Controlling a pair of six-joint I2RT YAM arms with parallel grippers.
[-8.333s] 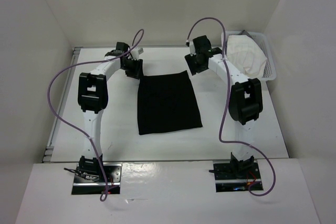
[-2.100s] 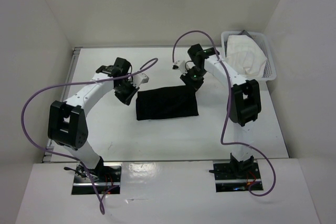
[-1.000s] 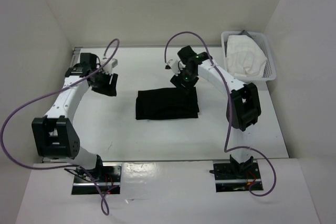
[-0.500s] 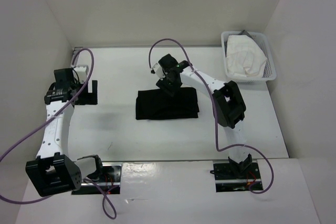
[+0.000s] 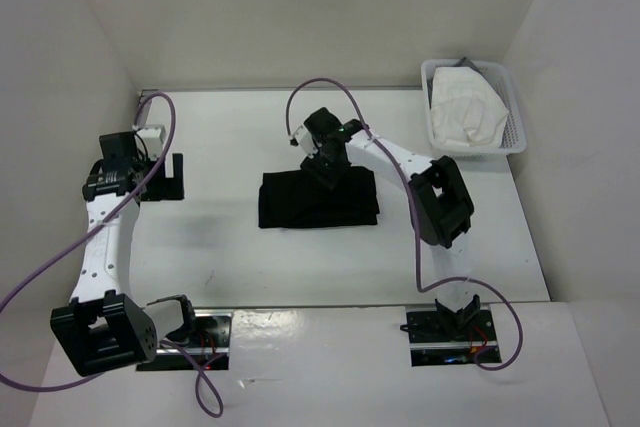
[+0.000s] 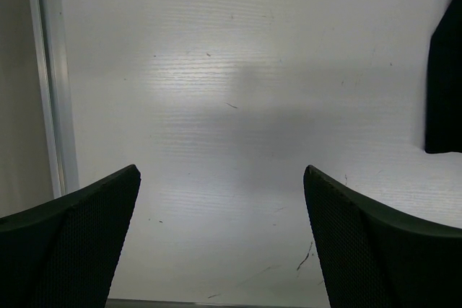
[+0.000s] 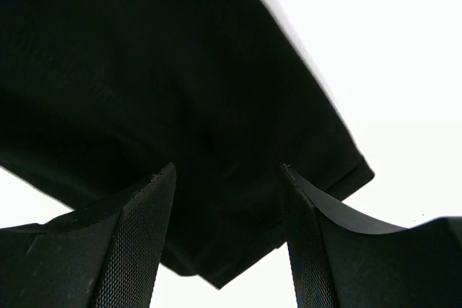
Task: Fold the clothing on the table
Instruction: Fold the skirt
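Fingers first: your left fingers [image 6: 86, 236] stand spread wide, holding nothing, over the table [image 6: 216, 70] near its metal edge strip [image 6: 50, 70]. Your right fingers [image 7: 137, 243] are partly apart, gripping nothing visible, over the far edge of the clothing [image 5: 318, 199]. It lies mid-table as a black rectangle. A basket [image 5: 515, 137] holds a white cloth [image 5: 465, 112] at the far right corner.

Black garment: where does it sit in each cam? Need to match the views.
Top external: the clothing is a dark rectangle at mid-table, slightly right of centre.
Left wrist: only a black strip of the clothing shows, at the right edge.
Right wrist: the clothing fills most of the frame, from upper left to centre.
Shared landmark: the white table, visible beside the clothing in all three views.
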